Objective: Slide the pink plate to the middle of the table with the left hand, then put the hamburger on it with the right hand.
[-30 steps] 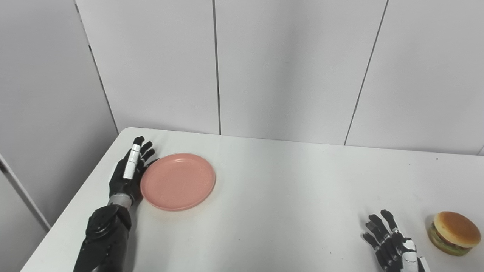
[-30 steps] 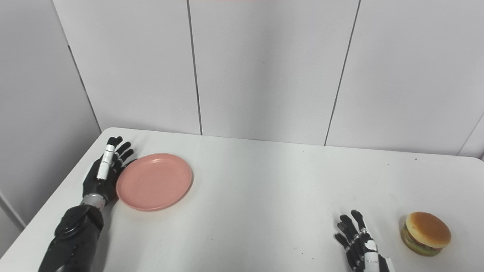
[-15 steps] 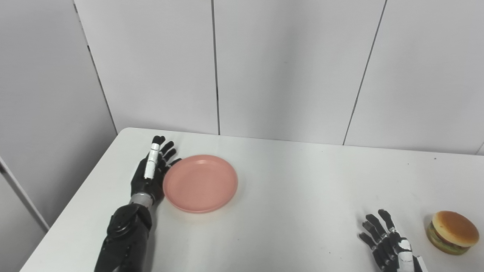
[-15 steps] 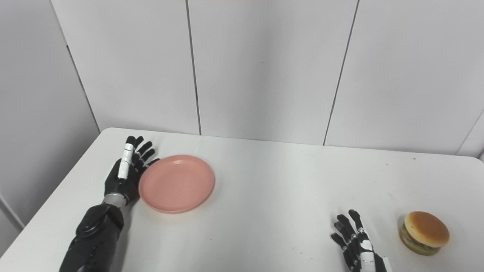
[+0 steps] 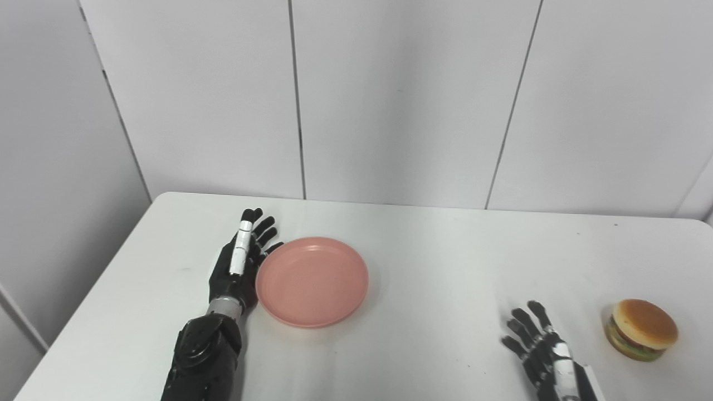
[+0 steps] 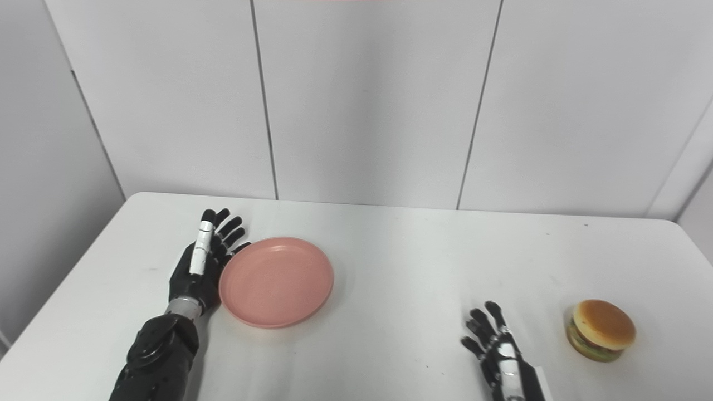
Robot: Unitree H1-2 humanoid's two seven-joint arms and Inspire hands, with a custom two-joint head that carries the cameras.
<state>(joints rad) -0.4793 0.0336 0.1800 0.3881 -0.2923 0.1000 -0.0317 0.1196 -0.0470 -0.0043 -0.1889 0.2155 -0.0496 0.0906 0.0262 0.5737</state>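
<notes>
Pink plate point(image 5: 312, 281) sits left of centre in the frame, not yet at the middle of the white table point(image 5: 423, 250). Left hand point(image 5: 237, 267) lies flat against its left rim, fingers straight but spread, pushing sideways. Right hand point(image 5: 543, 348) waits at the lower right, fingers spread, holding nothing. Hamburger point(image 5: 640, 329) rests untouched just beside it, so both steps look unfinished.

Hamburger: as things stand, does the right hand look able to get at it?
Probably yes. The hamburger sits alone near the table's right end, just right of the open right hand, with only bare table between them and nothing on or against it.
</notes>
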